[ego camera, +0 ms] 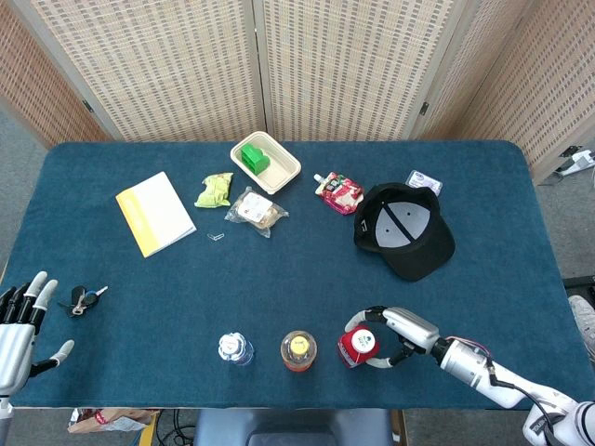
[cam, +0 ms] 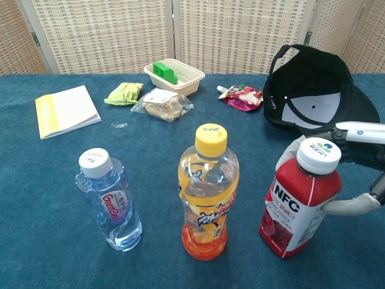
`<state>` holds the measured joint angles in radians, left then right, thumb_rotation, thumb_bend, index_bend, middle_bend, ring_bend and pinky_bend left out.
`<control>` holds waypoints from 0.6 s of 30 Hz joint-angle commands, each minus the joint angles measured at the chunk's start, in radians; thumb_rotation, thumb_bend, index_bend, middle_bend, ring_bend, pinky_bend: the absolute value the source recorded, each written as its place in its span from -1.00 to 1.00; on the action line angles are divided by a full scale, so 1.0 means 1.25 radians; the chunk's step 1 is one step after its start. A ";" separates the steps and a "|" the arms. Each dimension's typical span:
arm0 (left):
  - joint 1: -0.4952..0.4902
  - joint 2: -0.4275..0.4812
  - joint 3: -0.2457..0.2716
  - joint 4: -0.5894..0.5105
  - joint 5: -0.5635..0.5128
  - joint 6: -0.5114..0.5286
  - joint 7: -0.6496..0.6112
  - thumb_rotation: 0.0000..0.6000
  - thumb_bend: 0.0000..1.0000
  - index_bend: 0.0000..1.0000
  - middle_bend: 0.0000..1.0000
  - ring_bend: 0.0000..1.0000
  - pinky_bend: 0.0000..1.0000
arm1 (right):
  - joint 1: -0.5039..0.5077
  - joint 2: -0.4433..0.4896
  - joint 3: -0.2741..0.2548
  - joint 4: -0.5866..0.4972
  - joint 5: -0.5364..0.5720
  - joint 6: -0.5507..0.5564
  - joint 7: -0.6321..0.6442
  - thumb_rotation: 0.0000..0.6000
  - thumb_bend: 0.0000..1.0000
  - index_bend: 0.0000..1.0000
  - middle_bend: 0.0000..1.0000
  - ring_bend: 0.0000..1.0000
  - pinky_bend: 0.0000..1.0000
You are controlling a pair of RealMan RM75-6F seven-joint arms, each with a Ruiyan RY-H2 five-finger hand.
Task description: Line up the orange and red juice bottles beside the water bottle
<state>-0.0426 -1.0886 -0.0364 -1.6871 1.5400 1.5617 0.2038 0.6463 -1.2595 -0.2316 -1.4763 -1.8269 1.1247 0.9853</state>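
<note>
Three bottles stand in a row near the table's front edge. The water bottle (ego camera: 234, 348) (cam: 109, 203) is leftmost, the orange juice bottle (ego camera: 298, 350) (cam: 207, 194) stands in the middle, and the red juice bottle (ego camera: 358, 346) (cam: 301, 198) is on the right, tilted a little. My right hand (ego camera: 398, 333) (cam: 356, 174) grips the red bottle from its right side, fingers curled round it. My left hand (ego camera: 20, 324) hovers at the table's front left corner with fingers spread, holding nothing; the chest view does not show it.
Keys (ego camera: 82, 298) lie beside the left hand. Further back are a yellow booklet (ego camera: 154, 213), a green snack bag (ego camera: 215, 190), a wrapped snack (ego camera: 256, 209), a tray with a green block (ego camera: 266, 161), a red pouch (ego camera: 339, 191) and a black cap (ego camera: 403, 229).
</note>
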 commanded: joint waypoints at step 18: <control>-0.004 0.000 -0.005 -0.001 -0.002 -0.001 0.004 1.00 -0.66 -0.80 -0.96 -0.90 -0.92 | -0.009 0.082 0.003 -0.043 0.004 0.070 -0.042 1.00 -0.71 -1.00 -0.84 -0.91 -0.78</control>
<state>-0.0482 -1.0885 -0.0429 -1.6888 1.5380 1.5610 0.2087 0.6430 -1.1782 -0.2363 -1.5143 -1.8306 1.1926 0.9498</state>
